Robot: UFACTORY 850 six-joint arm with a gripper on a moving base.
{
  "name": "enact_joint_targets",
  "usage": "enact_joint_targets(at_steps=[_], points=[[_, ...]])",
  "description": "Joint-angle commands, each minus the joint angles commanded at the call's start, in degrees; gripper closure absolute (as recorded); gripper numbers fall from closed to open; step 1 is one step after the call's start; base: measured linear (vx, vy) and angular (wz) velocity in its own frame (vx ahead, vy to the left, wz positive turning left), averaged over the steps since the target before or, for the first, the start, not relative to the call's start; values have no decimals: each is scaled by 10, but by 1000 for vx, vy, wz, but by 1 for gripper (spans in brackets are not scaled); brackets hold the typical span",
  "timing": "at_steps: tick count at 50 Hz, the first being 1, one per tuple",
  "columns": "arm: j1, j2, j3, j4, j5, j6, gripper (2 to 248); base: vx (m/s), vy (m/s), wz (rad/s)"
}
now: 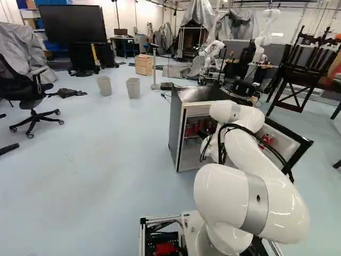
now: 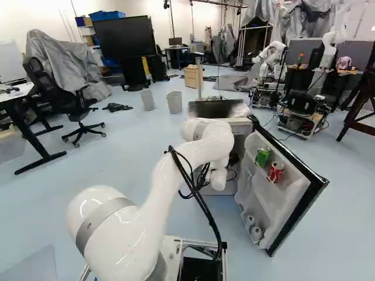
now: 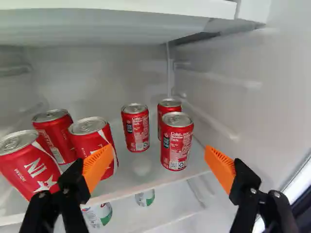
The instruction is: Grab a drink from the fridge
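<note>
Six red soda cans (image 3: 177,143) stand on the shelf (image 3: 133,167) ahead of our wide-spread pincer (image 3: 158,162).
Inside the fridge (image 1: 175,128), we see white-and-green cans (image 3: 145,198) lower down; on its open door (image 2: 300,212), a rack (image 2: 275,190) holds one green can (image 2: 263,156) and one red can (image 2: 275,172).

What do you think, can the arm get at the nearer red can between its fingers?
Probably yes: the gripper is open and nothing stands in front of that can, though one finger might brush another can beside it.
</note>
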State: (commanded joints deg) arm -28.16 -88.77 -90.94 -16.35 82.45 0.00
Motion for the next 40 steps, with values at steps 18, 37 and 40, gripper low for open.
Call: enact_joint_targets(at_steps=[18, 37, 40], points=[[-1, -26, -48, 0, -13, 0, 3, 0, 0, 0], [-1, -53, -97, 0, -18, 0, 3, 0, 0, 0], [-1, -56, -102, 0, -18, 0, 3, 0, 0, 0]])
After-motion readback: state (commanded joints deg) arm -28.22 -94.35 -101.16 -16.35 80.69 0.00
